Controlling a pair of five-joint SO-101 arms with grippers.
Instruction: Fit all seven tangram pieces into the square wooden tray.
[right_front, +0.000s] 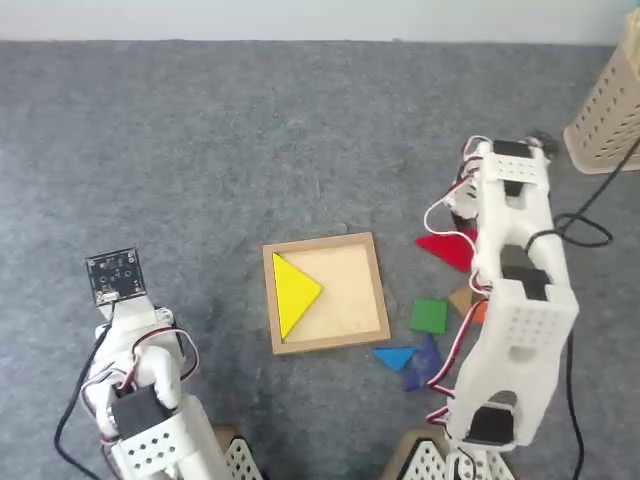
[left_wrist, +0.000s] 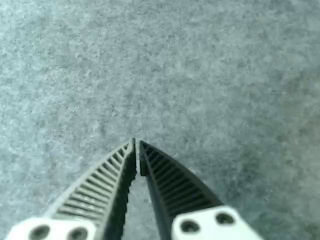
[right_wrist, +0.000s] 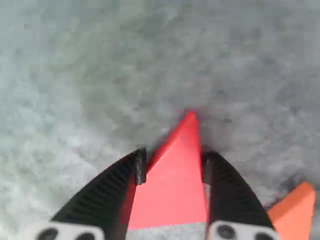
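The square wooden tray (right_front: 372, 275) lies mid-table with a yellow triangle (right_front: 292, 289) in its left part. Right of it lies a red triangle (right_front: 447, 248), under the right arm's wrist. In the right wrist view my right gripper (right_wrist: 174, 159) is shut on the red triangle (right_wrist: 175, 185), whose tip pokes out past the fingertips. A green square (right_front: 429, 315), a blue triangle (right_front: 395, 357), a purple piece (right_front: 426, 361), a brown piece (right_front: 460, 298) and an orange piece (right_wrist: 295, 205) lie near the tray's right side. My left gripper (left_wrist: 136, 146) is shut and holds nothing, above bare carpet.
Grey carpet (right_front: 250, 140) covers the table. A beige perforated container (right_front: 606, 105) stands at the far right back. The right arm (right_front: 515, 300) hangs over part of the loose pieces. The left arm (right_front: 135, 390) sits at the front left.
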